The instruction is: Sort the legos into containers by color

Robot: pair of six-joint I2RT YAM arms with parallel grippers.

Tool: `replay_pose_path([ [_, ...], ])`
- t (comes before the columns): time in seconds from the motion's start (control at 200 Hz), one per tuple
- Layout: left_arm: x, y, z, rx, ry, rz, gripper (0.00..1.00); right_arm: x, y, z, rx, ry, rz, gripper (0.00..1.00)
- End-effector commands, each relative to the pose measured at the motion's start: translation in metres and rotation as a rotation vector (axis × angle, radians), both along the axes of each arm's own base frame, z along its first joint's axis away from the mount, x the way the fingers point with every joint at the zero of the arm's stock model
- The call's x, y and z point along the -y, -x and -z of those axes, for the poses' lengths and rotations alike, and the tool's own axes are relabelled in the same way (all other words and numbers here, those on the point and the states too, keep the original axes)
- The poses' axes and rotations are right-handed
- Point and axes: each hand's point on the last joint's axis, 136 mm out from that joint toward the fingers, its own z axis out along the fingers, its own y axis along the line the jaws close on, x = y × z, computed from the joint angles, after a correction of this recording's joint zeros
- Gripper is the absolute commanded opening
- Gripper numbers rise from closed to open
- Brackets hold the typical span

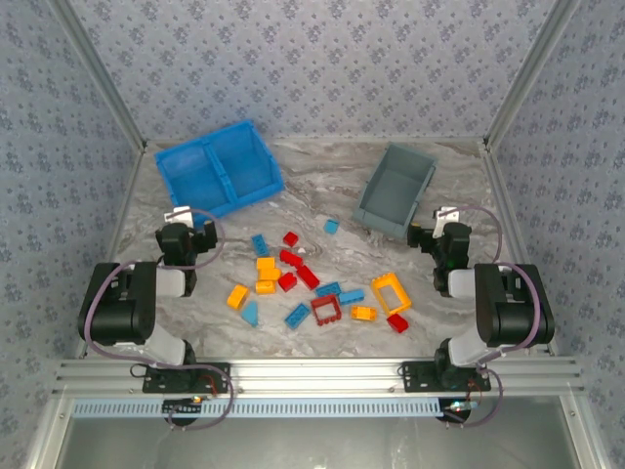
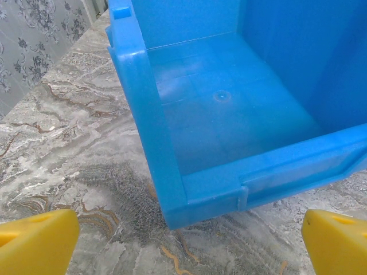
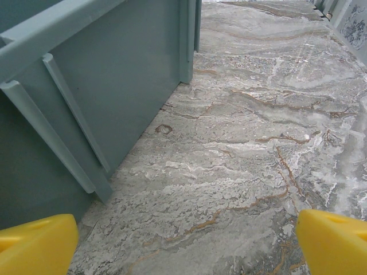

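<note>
Top external: 0 sorted so far. Bright blue plastic 2-compartment bin (image 1: pixel 195 171) and grey plastic bin (image 1: pixel 395 191) look empty. Red, orange-yellow and light blue lego bricks (image 1: pixel 308 277) lie loose on the marble table (image 1: pixel 332 181) btwn the arms. Left gripper (image 1: pixel 190 223) and right gripper (image 1: pixel 441 223) are spread wide, holding nothing.

A tabletop (image 1: pixel 322 186) with a grey and white marble pattern, veined in brown, fills the middle of the top view. Walls (image 1: pixel 312 59) papered in a pale blue-grey floral print close it in across the top and down both sides. Two slim metal posts (image 1: pixel 98 68) run diagonally from the upper corners toward the tabletop's far corners. Along the lower edge lies a silver aluminium rail (image 1: pixel 312 376), and just below it a pale slotted strip (image 1: pixel 322 405) spans the frame.
</note>
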Motion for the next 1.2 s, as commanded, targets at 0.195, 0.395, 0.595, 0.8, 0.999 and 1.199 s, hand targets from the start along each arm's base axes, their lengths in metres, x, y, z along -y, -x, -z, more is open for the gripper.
replay_pose_path([
  [0.195,0.001,-0.006,-0.018,0.066,0.008,0.006,0.99,0.002,-0.006,-0.008,0.022,0.0,0.005,1.0],
  [0.395,0.007,0.03,-0.126,0.132,-0.019,-0.11,0.99,0.012,0.012,-0.089,0.068,-0.013,0.099,1.0],
  [0.595,0.032,0.069,-0.23,0.161,0.071,-0.156,0.99,0.012,0.072,-0.254,0.355,-0.217,0.206,1.0],
  [0.8,0.081,0.026,-0.21,-0.22,0.563,0.02,1.0,-0.011,0.093,-0.244,0.097,-0.527,0.18,0.84],
  [0.999,0.082,-0.041,-0.173,-0.469,0.449,-0.023,0.96,-0.064,0.087,-0.203,-0.198,-0.458,0.068,0.86],
  [1.199,0.075,-0.107,-0.133,-0.566,0.355,-0.066,0.88,-0.088,0.074,-0.169,-0.373,-0.48,0.002,0.84],
])
